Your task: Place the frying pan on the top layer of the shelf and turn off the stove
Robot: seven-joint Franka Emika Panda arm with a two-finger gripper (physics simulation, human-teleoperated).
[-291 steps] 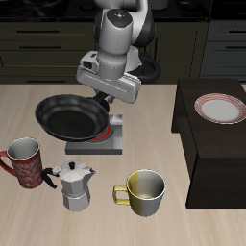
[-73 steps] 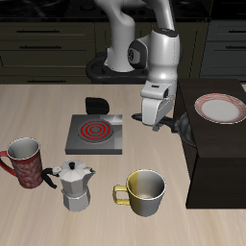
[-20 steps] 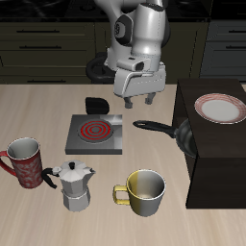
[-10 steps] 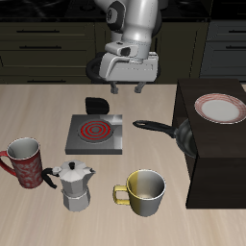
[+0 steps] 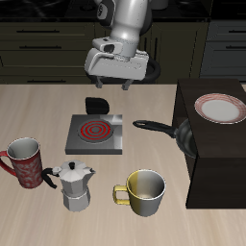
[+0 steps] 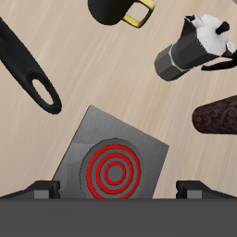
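Your two-finger gripper (image 5: 116, 85) hangs spread wide and empty above the small square grey stove (image 5: 95, 135), whose coil glows red. The black long-handled frying pan (image 5: 179, 135) sits partly inside the dark boxy wooden shelf (image 5: 213, 144) — not on top. Knob step seems next — lower onto the black knob (image 5: 96, 104) behind the coil.

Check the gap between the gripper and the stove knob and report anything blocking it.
Nothing visible blocks it. The open gripper hangs above the black knob at the stove's rear edge, with only air between them.
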